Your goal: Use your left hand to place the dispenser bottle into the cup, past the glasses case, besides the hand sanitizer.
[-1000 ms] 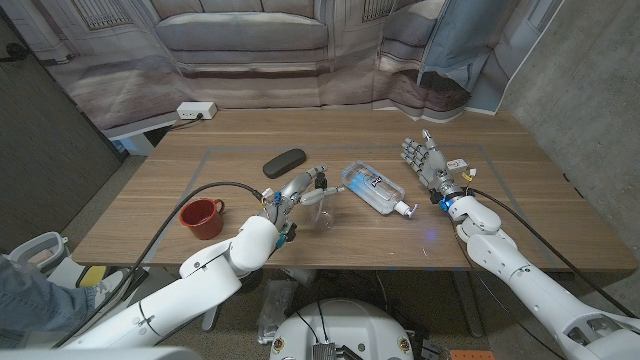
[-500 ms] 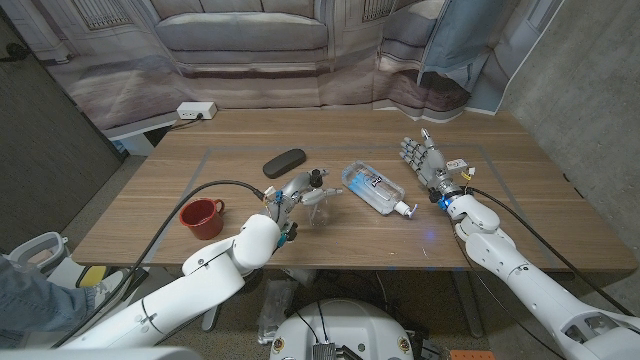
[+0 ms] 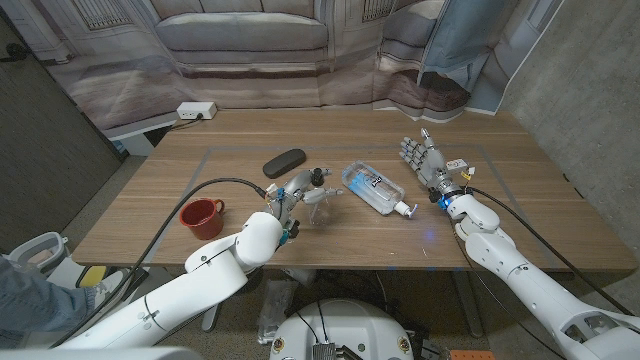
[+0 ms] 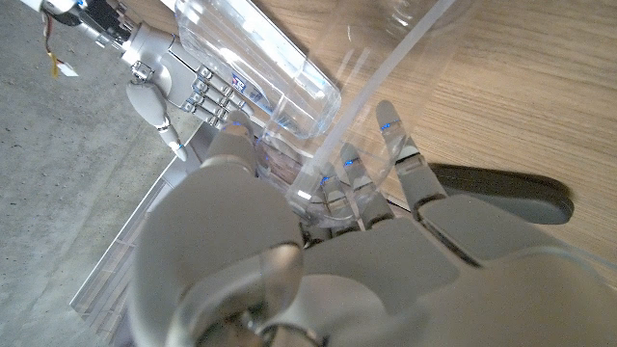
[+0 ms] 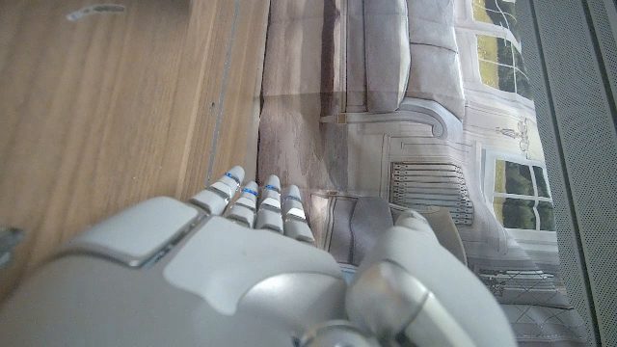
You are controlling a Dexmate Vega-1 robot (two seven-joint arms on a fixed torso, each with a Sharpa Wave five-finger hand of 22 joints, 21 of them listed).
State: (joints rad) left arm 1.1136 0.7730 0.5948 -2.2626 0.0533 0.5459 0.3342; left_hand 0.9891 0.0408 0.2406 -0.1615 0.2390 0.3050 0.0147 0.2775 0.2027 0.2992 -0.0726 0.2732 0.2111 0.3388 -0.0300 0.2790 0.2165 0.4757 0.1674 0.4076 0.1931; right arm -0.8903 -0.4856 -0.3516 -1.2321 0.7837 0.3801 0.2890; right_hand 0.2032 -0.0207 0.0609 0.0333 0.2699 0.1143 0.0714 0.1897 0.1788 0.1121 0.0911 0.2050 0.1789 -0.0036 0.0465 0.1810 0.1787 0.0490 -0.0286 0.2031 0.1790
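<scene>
My left hand point(image 3: 290, 193) grips a small clear dispenser bottle point(image 3: 318, 196) with a black pump top, held upright just above the table's middle. In the left wrist view my fingers point(image 4: 347, 178) wrap the clear bottle point(image 4: 333, 159), whose dip tube shows inside. The red cup point(image 3: 203, 217) stands to the left of that hand, near the front edge. A black glasses case point(image 3: 284, 161) lies just beyond the hand. The hand sanitizer point(image 3: 373, 187), a clear bottle with a blue label, lies on its side to the right. My right hand point(image 3: 425, 160) stands open on its edge, holding nothing.
A white power strip point(image 3: 196, 111) sits at the table's far left corner. A sofa backdrop hangs behind the table. The right hand point(image 4: 178, 82) and glasses case point(image 4: 501, 193) also appear in the left wrist view. Bare wood lies between cup and case.
My left hand has closed on the dispenser bottle, barely moving from its place. The right hand has stayed still.
</scene>
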